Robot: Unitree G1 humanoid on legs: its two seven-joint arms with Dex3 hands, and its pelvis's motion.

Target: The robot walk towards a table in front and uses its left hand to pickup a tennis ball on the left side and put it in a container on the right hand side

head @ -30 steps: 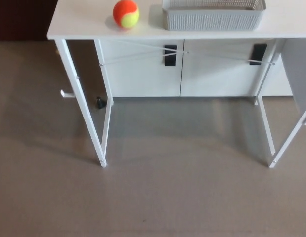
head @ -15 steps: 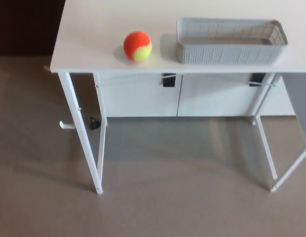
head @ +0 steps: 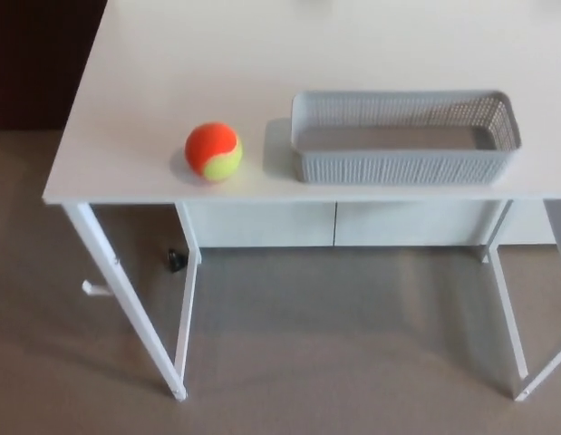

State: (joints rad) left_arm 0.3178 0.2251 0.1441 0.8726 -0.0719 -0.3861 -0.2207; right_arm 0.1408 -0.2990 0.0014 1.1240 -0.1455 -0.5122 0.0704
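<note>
Our view has neared the white rectangular table on grey floor. Its orange-and-yellow tennis ball lies just beside a grey plastic mesh container. With the hands out of sight, we cannot tell their fingers.

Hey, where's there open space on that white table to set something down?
The table is bare across the whole stretch behind the tennis ball and the grey basket, and left of the ball to the edge. Tight: the gap between ball and basket, and the front strip.

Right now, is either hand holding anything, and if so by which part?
Nothing is held that shows: neither hand is in view, and the tennis ball lies free on the table, left of the container.
</note>
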